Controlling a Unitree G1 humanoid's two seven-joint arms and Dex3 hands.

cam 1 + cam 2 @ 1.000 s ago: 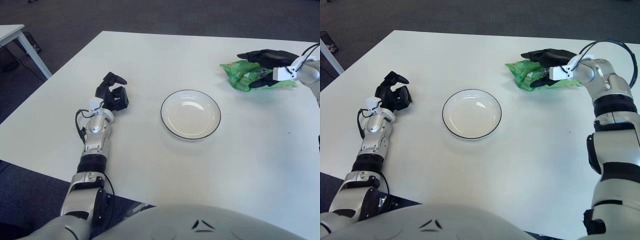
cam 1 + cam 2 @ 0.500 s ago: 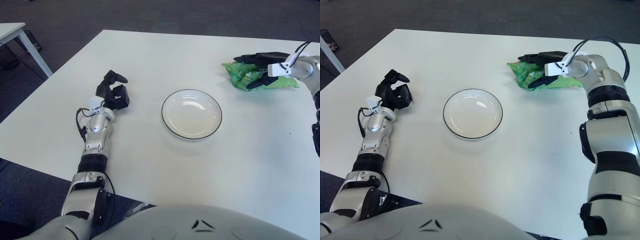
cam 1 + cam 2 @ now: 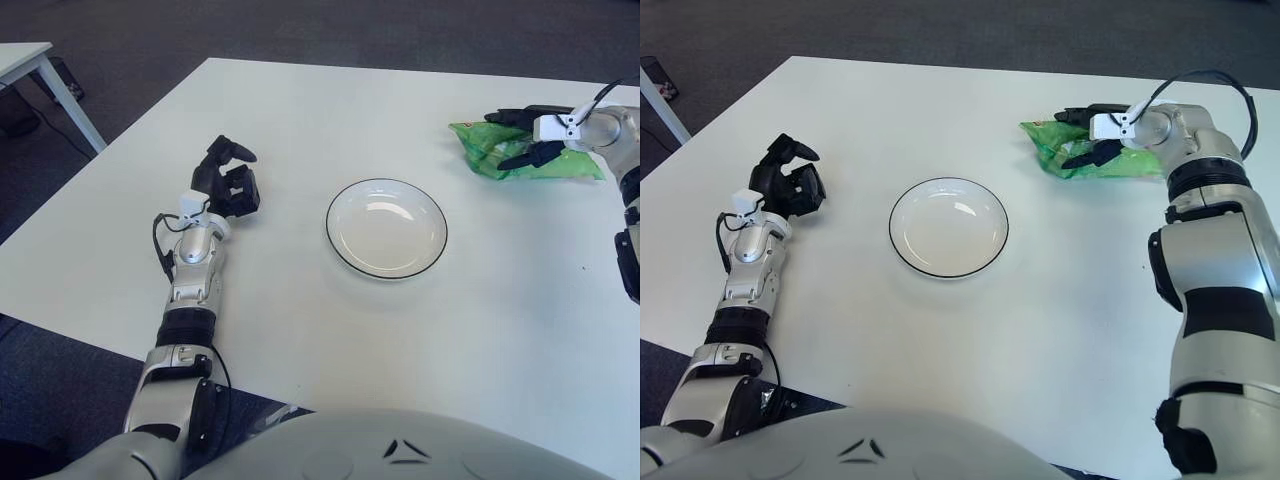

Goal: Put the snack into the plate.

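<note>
Clearly, in the left eye view the green snack bag [image 3: 520, 152] lies at the upper right, well apart from the empty plate [image 3: 386, 228] at centre. The right hand [image 3: 530, 135] straddles it, fingers spread; it probably isn't gripping yet.

From the right eye view, the fingers should close on the bag's near end before lifting. The left hand [image 3: 788, 185] shows curled at left, holding nothing.

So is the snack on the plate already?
No, the plate holds nothing; the green snack lies on the table to its right, under the right hand.
</note>
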